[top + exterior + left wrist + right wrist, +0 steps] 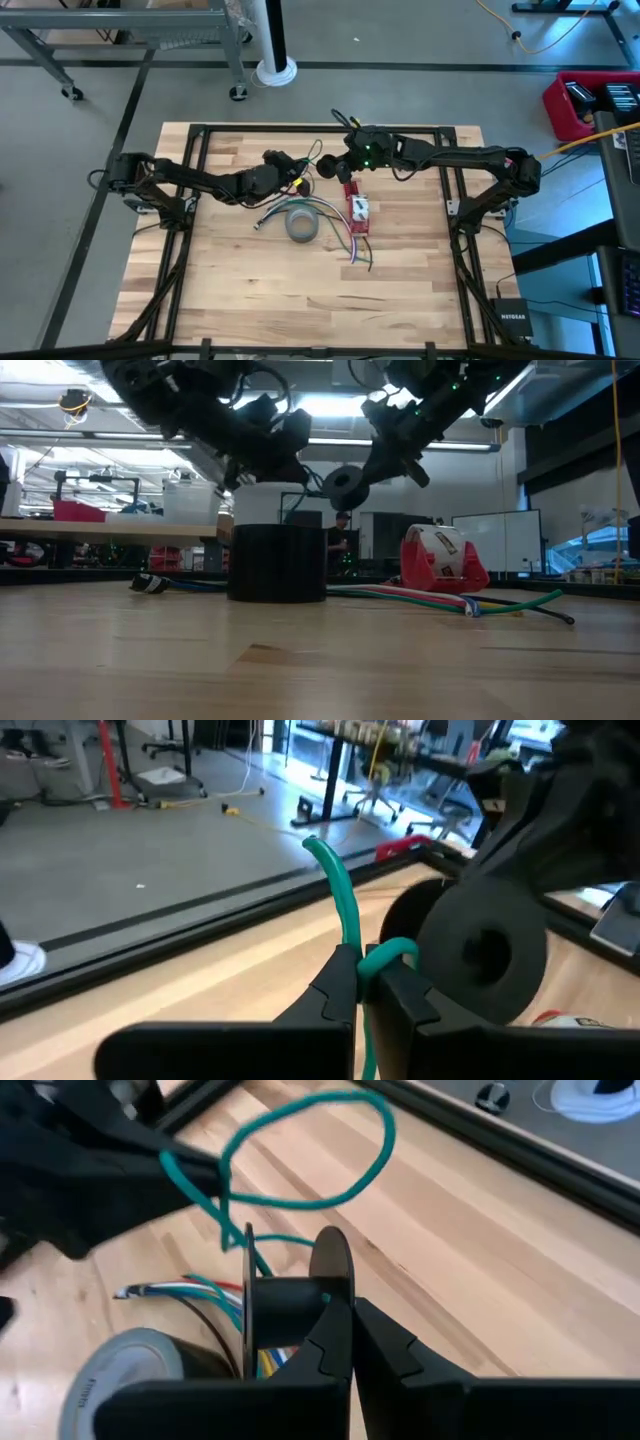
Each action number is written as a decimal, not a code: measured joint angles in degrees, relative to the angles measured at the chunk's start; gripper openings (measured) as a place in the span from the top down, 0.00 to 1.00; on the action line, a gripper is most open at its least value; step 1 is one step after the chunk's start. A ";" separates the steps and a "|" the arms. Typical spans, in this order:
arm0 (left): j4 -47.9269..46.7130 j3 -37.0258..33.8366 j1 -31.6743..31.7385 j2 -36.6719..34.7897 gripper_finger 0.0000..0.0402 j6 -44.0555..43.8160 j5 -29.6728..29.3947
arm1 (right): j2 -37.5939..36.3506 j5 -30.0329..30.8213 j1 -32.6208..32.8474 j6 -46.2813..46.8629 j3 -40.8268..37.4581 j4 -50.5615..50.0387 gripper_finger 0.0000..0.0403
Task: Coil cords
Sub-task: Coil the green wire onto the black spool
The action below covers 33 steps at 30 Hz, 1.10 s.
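Note:
A thin green cord (300, 1198) loops in the air between my two grippers, above the back part of the table. One free end (312, 844) sticks up past my left gripper (360, 982), which is shut on the cord. My right gripper (350, 1320) is shut on a small black spool (285, 1295), and the cord runs to that spool. In the high view the left gripper (301, 179) and right gripper (334, 166) nearly meet. The low view shows the spool (345, 486) well above the table. My left gripper pinches the green cord (356, 952) between its two fingertips, a short way from the cord's free end. That end stands up beyond the fingers, and a small bend curls beside them. The cord is clear of the table and slack. My right gripper holds the black spool by the lower rim of one end disc (330, 1285), next to the core, between its two fingertips. The fingers slant down from the table's right side. The spool is lifted clear, its axis about level.
Below the grippers a grey tape roll (302, 223) lies flat on the wood. A red tape dispenser (358, 212) sits to its right. A bundle of coloured wires (345, 238) runs between and past them. The black frame rails (190, 200) border the table.

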 joint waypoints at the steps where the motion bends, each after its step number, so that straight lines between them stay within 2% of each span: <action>1: -2.30 1.19 0.17 0.00 0.99 -0.06 0.00 | 0.15 0.00 -0.02 0.00 0.00 -0.36 0.99; 4: -8.47 4.37 0.84 0.00 1.00 -0.09 0.00 | 0.17 0.13 0.00 -0.01 0.00 -1.06 0.99; 8: -11.95 7.28 1.35 0.00 0.99 -1.08 -0.02 | 0.17 0.55 0.00 0.21 0.00 -1.26 0.99; 17: -11.89 9.59 1.43 0.00 0.99 -6.07 0.33 | 0.24 7.77 0.05 3.97 -0.03 -0.95 0.99; 26: -14.66 9.66 1.38 -0.07 0.99 -9.21 0.90 | 0.35 3.05 -0.02 5.99 -0.18 3.75 0.99; 33: -14.51 9.66 1.52 -0.07 0.90 -6.46 2.50 | 0.35 2.61 -0.02 6.23 -0.18 4.71 0.99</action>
